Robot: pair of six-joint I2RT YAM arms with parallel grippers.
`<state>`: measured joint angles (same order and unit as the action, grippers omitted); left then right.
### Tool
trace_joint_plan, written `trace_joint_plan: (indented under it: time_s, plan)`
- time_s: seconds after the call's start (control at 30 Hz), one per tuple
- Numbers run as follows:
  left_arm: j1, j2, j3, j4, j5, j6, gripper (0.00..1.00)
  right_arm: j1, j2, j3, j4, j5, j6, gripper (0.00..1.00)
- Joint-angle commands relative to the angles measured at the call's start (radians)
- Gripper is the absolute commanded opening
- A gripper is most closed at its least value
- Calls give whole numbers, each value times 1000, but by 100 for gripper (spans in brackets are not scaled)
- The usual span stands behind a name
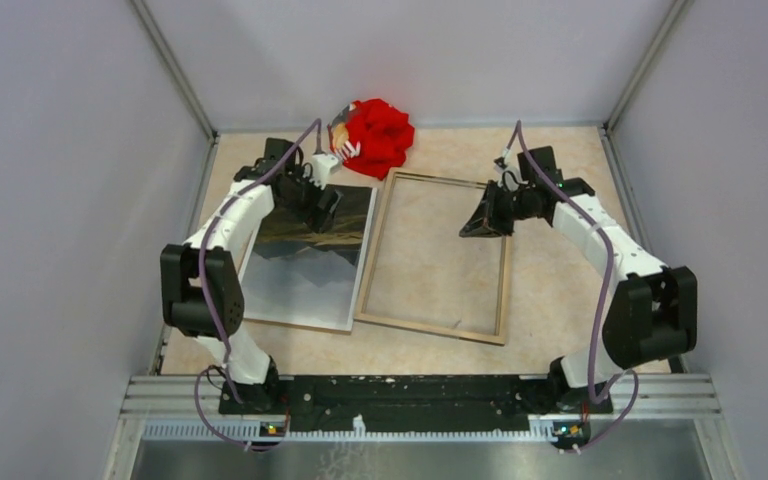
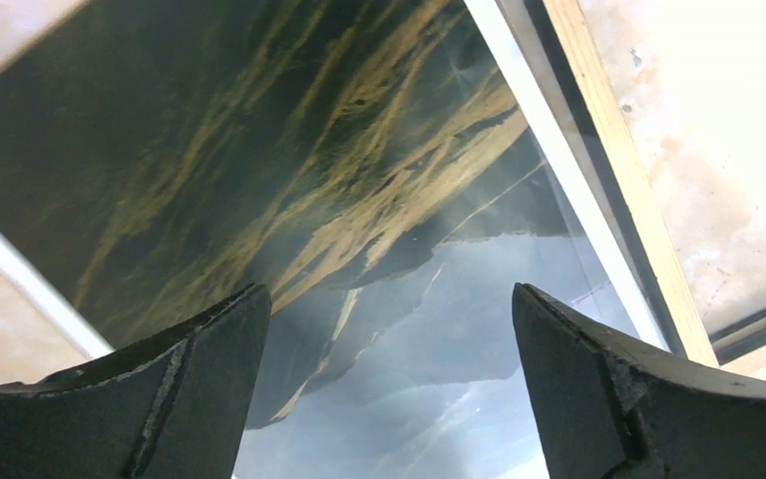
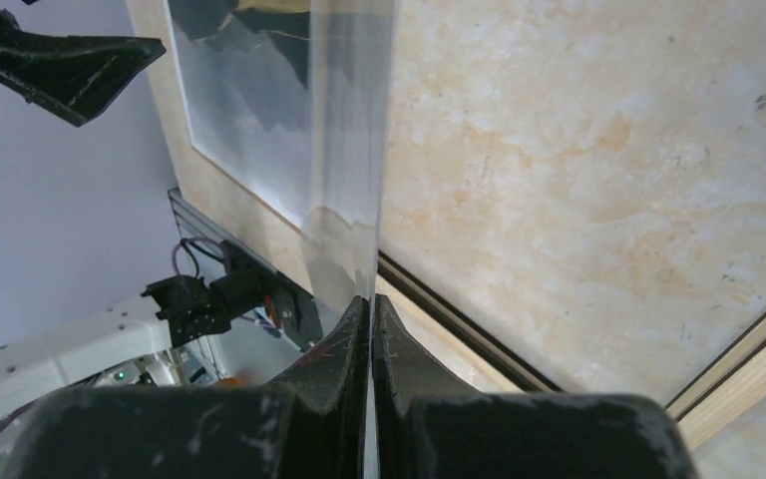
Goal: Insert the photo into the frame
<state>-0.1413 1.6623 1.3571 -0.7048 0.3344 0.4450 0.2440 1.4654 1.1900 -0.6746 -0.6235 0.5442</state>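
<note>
The photo (image 1: 305, 265) lies face up on the table's left side, a dark misty mountain print with golden streaks; it fills the left wrist view (image 2: 309, 150). The frame (image 1: 372, 255) lies flat to its right, wood-coloured side up, the tabletop showing through it. My left gripper (image 1: 325, 205) is open and empty just above the photo's far part (image 2: 389, 289). My right gripper (image 1: 480, 222) hovers over the frame's far right part, shut (image 3: 370, 299) on a thin clear sheet (image 3: 349, 150) held edge-on. The frame's rail (image 3: 748, 379) runs below it.
A red cloth bundle (image 1: 380, 135) lies at the back centre, just beyond the photo and frame. Grey walls close in the table on the left, back and right. The frame's wood rail (image 2: 618, 150) runs right beside the photo's white edge.
</note>
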Motion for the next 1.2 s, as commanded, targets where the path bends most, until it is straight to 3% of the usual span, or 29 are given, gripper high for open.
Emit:
trace_joint_plan:
  time_s: [0.0,0.1,0.23,0.33,0.53,0.77,0.9,1.0,1.17]
  plan:
    - [-37,42,-36,32,67,3,94,-34,27,15,45,-23,-53,0]
    - [-84,66,-62,39,91,0,90,-46,37,-47,114,-44,-38,0]
    - [-159,85,-134,95,67,5,83,-79,44,-184,270,-122,30,11]
    - [-191,110,-176,124,12,16,76,-97,35,-291,414,-150,110,14]
    - [-191,98,-196,153,-33,20,69,-102,59,-370,491,-111,141,13]
    - [-188,52,-141,75,-7,29,68,-106,98,-430,579,-76,167,14]
    - [-186,65,-167,78,16,34,67,-105,122,-495,707,-124,239,18]
    - [-168,63,-249,173,-36,29,54,-106,125,-534,766,-123,277,22]
    - [-155,55,-285,172,-7,29,51,-106,119,-592,871,-108,333,32]
